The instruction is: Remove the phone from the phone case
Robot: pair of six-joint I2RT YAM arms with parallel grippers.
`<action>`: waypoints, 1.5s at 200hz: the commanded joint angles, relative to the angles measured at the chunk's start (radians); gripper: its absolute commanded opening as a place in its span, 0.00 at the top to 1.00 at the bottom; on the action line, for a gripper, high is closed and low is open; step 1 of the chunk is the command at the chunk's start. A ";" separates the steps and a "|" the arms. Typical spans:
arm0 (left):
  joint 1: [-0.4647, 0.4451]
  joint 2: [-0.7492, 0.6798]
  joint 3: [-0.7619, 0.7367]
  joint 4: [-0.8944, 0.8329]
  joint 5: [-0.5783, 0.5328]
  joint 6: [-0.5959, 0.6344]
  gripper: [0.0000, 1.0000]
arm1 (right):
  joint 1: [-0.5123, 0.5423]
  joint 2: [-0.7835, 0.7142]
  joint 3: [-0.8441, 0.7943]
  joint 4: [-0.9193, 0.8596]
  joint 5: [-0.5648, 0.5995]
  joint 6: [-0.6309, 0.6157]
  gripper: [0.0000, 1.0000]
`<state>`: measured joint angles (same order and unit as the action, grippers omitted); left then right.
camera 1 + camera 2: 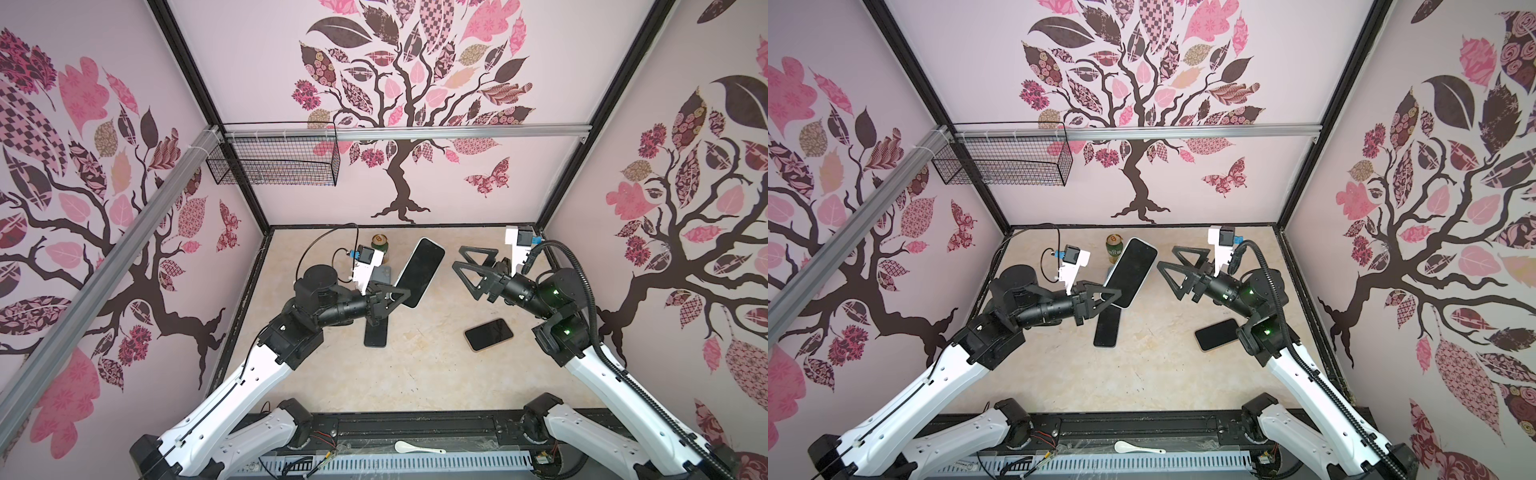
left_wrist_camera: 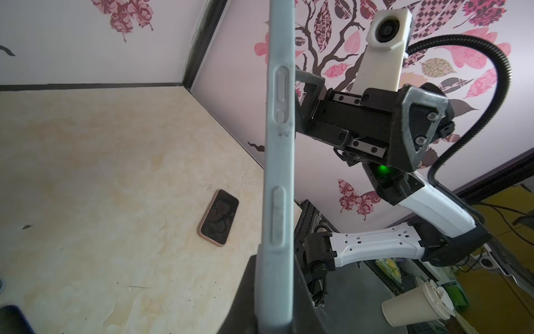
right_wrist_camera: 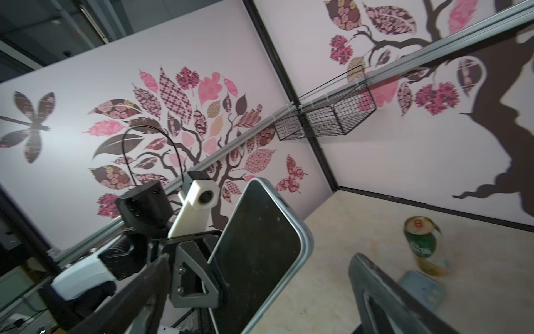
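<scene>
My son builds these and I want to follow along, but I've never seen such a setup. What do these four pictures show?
These are two robot arms at a table, each ending in a two-fingered gripper. Two pictures look down from a camera overhead; the other two come from small cameras on the arms' wrists, hence the close, tilted look. The left gripper is shut on a phone in a pale case, held up off the table. The right gripper is open, near that phone but not touching it. On the table lie a dark phone, another phone in a pinkish case, and a green can stands at the back.
</scene>
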<state>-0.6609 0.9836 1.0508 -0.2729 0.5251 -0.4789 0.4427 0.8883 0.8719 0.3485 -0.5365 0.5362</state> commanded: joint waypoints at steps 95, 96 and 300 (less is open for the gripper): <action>0.002 0.038 0.062 -0.337 -0.073 0.192 1.00 | -0.018 0.060 0.136 -0.650 0.030 -0.637 0.01; 0.002 0.037 0.063 -0.338 -0.073 0.193 1.00 | -0.018 0.061 0.138 -0.653 0.029 -0.641 0.01; 0.120 0.029 0.204 -0.737 0.159 0.751 1.00 | -0.008 0.166 0.186 -0.928 -0.360 -1.316 0.42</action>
<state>-0.5438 1.0389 1.2228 -0.9771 0.6510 0.1726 0.4278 1.0904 1.0573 -0.5076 -0.8165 -0.5758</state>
